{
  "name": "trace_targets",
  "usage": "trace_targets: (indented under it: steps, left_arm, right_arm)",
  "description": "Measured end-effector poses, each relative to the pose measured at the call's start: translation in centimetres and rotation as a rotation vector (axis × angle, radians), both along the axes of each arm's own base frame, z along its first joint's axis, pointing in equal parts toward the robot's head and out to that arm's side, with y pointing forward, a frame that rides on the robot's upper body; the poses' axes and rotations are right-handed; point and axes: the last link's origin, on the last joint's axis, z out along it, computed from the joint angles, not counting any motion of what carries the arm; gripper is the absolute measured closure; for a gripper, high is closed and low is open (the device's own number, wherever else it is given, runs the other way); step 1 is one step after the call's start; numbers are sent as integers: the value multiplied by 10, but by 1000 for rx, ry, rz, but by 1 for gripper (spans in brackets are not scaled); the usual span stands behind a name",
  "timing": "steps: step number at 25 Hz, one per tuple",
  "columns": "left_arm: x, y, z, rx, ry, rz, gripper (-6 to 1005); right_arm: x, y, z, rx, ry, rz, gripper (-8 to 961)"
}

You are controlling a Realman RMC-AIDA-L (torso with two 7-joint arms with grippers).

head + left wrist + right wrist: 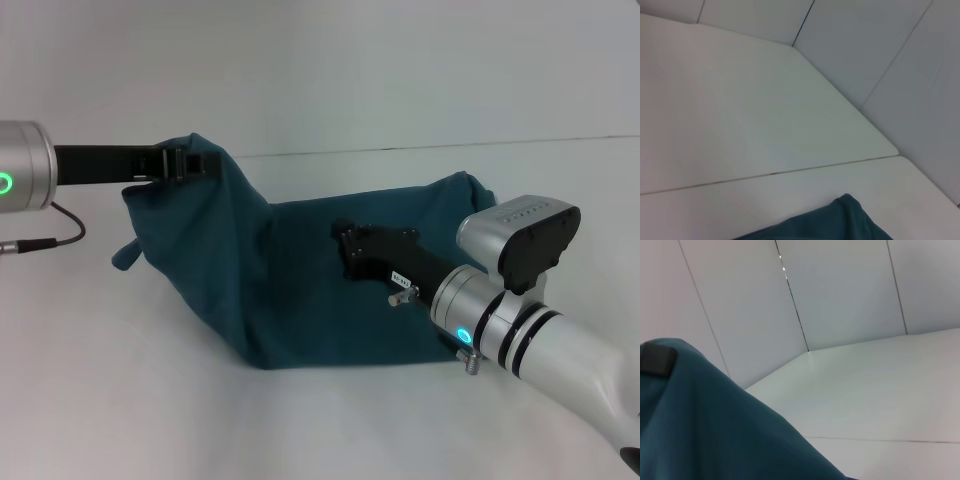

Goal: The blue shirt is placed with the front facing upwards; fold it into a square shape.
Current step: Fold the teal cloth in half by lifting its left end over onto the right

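Pinching the blue shirt [300, 280], the left gripper [185, 162] is lifting an edge; the right gripper [350, 248], its grip unclear to me, is still and lower down, perhaps keeping cloth taut.

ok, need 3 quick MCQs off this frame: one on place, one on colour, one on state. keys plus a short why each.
1. Where does the left gripper hold the blue shirt?
A. raised far-left corner
B. near hem
C. middle

2. Shirt colour?
A. red
B. dark teal-blue
C. white

3. Shirt state?
A. flat, spread out
B. folded square
C. partly lifted, draped

Key: 1 A, fingers pinch the peaked corner above the table; 2 B, teal in every view; 3 C, cloth slopes from that corner down toward the right gripper.
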Motion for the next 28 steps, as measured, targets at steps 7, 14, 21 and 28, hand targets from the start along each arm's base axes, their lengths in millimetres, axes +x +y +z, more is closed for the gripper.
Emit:
trace_targets:
  steps: [7,14,21,28]
  left_arm:
    - [-4,-3,0,0,-4,9,960]
    - [-9,-5,1,2,-11,20,960]
    - [-9,-5,2,6,-10,21,959]
    - [-10,-4,4,15,-13,24,960]
  right_arm:
    - [2,-1,1,1,0,0,953]
    - [3,-2,1,0,0,-4,953]
    - [4,-2,0,-1,-1,-9,953]
    - [2,-1,0,1,5,-9,953]
